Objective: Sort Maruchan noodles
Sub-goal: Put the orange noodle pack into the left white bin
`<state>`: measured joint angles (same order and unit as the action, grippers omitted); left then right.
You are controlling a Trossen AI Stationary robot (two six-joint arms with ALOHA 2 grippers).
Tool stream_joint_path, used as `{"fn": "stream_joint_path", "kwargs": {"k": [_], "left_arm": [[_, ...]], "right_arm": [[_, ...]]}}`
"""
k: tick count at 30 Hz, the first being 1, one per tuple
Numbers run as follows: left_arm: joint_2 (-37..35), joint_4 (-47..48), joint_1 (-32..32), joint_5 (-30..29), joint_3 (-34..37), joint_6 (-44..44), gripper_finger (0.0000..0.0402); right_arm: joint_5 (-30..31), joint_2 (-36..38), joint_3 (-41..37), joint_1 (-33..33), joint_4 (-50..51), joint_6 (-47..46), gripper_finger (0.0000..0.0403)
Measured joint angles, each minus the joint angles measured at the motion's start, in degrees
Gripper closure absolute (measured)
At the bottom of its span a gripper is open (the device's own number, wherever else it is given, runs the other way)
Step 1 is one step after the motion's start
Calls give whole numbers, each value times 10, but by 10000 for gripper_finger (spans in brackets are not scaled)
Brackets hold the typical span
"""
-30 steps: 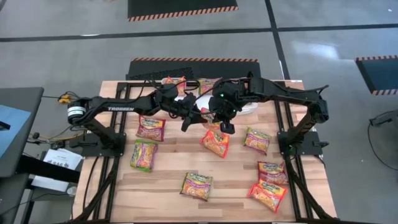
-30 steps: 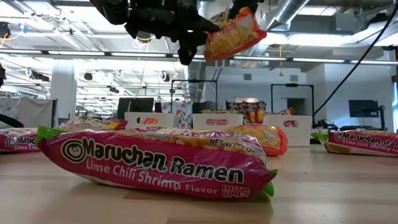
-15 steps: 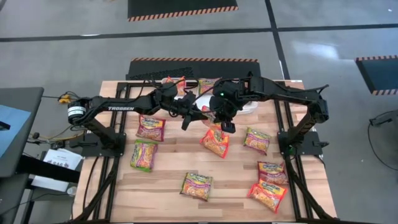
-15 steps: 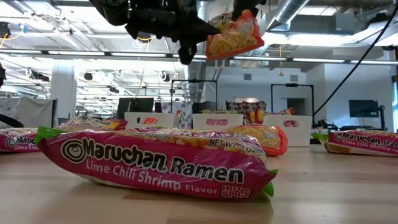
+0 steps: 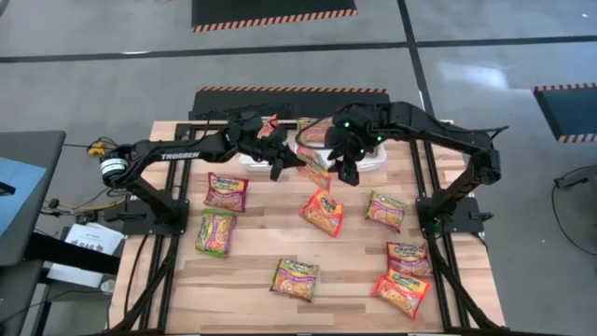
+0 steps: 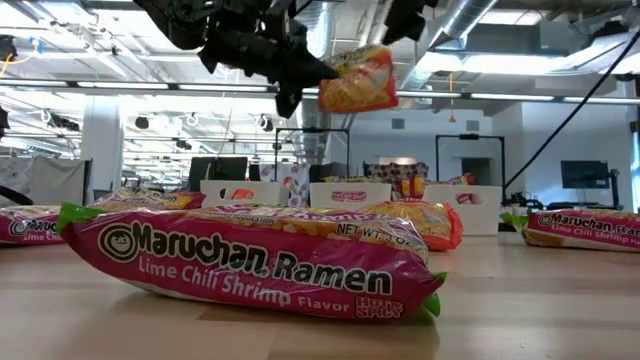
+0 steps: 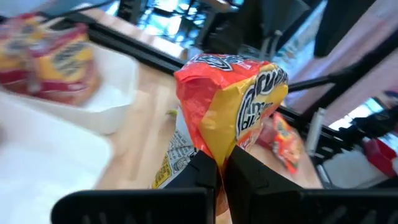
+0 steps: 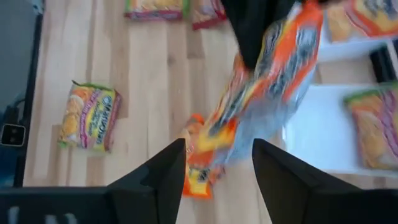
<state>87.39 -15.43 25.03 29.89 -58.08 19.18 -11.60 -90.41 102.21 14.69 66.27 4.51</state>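
Wooden slat table (image 5: 252, 252) carries scattered crinkly yellow ramen packets (image 5: 216, 231). Above its far middle, the left gripper (image 5: 291, 164) pinches an orange-and-yellow plastic noodle packet (image 5: 315, 172) in the air, beside the white plastic bins (image 5: 371, 161). Just right, the right gripper (image 5: 349, 172) hangs with fingers spread, apart from the packet.

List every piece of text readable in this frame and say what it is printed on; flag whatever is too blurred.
"Maruchan Ramen", "Lime Chili Shrimp Flavor", "HOT & SPICY": nearest pink packet, low view.
"NET WT", rest unreadable: packet behind it.
"Maruchan", cut off by the edge: packet at right.
"TROSSEN": left arm, high view.
Print on the packet held in the left gripper: blurred, unreadable.
Other packets and the bin labels: too small.
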Motion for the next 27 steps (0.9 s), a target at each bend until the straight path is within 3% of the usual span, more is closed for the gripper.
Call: {"fn": "stream_joint_path", "kwargs": {"k": [5,13,21,27], "left_arm": [[-25,60,53,-35,0,-7,401],[-98,166,128,-180,2,-12,401],[-180,146,145,-336,93,105,401],[-194,90,145,-360,176,166,401]], "right_arm": [[0,22,-1,37,13,0,193],[0,31,-1,76,11,32,195],[0,23,-1,88,16,76,195],[0,15,-1,95,24,80,195]]}}
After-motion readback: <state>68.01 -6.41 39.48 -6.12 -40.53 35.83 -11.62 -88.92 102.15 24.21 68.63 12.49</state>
